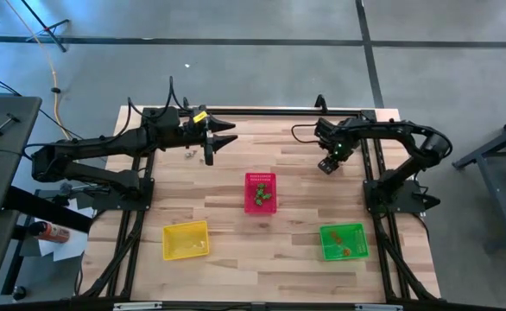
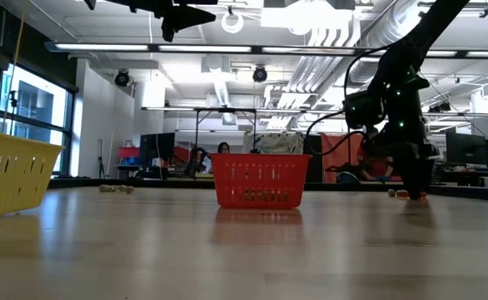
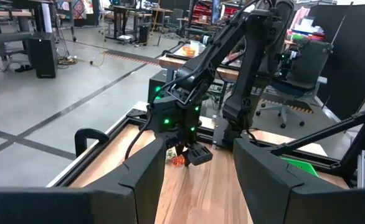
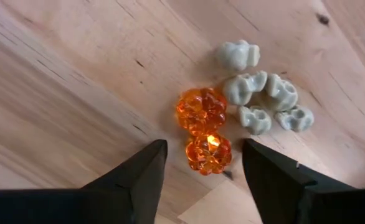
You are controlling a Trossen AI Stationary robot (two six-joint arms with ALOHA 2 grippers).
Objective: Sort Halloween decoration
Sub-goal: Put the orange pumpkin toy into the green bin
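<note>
Two orange see-through pumpkin trinkets (image 4: 201,109) (image 4: 208,154) lie on the wood beside several whitish trinkets (image 4: 260,99). My right gripper (image 4: 204,152) points down over the table's far right part (image 1: 326,162). It is open, and its fingers stand on either side of the nearer orange pumpkin without touching it. The low view shows that gripper (image 2: 410,179) down at the table, with an orange trinket (image 2: 404,194) at its tip. My left gripper (image 1: 223,134) is open and raised high over the far left part (image 2: 186,12). A few small trinkets (image 1: 188,155) lie below it.
The red basket (image 1: 260,192) stands mid-table with green trinkets inside. The yellow basket (image 1: 186,239) is at the near left. At the near right is the green basket (image 1: 344,241), with orange pieces in it. Bare wood lies between them. People sit in the room behind (image 2: 223,148).
</note>
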